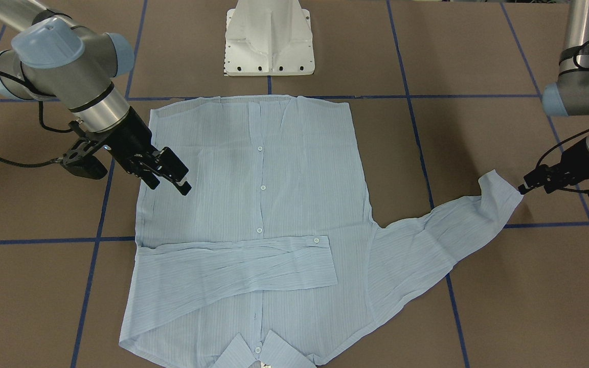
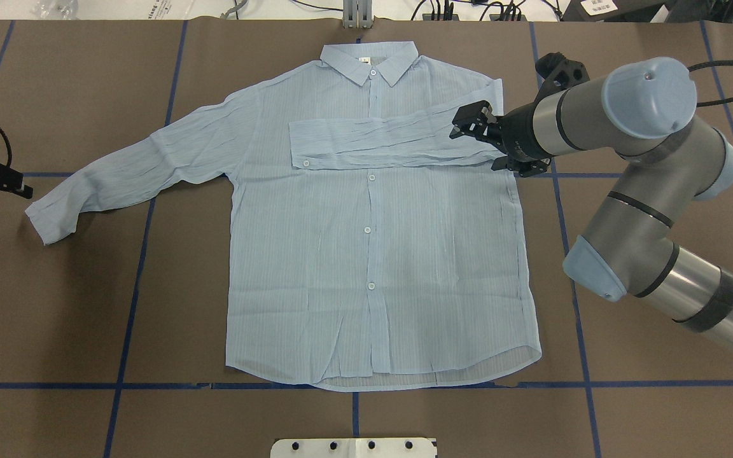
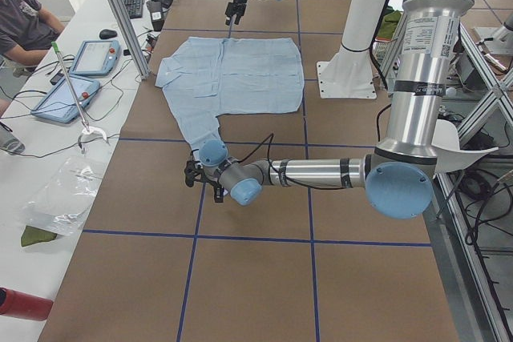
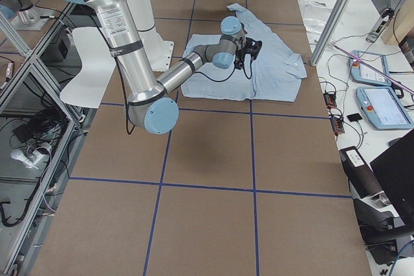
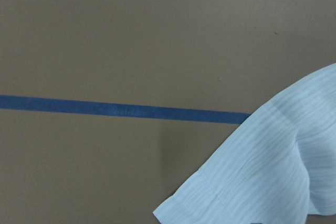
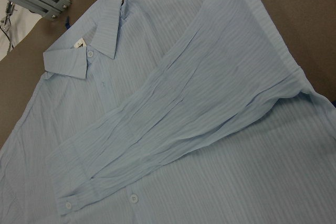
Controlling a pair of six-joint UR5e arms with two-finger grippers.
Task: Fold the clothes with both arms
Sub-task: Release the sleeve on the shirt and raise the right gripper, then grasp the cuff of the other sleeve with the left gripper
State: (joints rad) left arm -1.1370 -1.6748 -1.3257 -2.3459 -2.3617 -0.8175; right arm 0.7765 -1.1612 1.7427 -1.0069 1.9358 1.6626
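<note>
shirt [image 2: 373, 254] lies flat on the tabletop [image 2: 86, 305] under the right fingers [image 1: 179, 176], apart and empty. left fingers [image 1: 528, 183] beside the loose cuff [image 2: 45, 222], mostly open; a shallow pinch there could slip and dump the sleeve [image 2: 150, 165] crooked.

The thin pale-blue striped button-front shirt [image 2: 373, 267] lies flat, front up, collar away from the robot. One sleeve is folded across the chest; the other (unfolded) stretches out sideways. The silver-grey right arm's black right gripper [image 2: 462, 121] hangs over the folded sleeve's shoulder, jaws apart. The left gripper [image 1: 523, 188] sits just beside the outstretched cuff.
</note>
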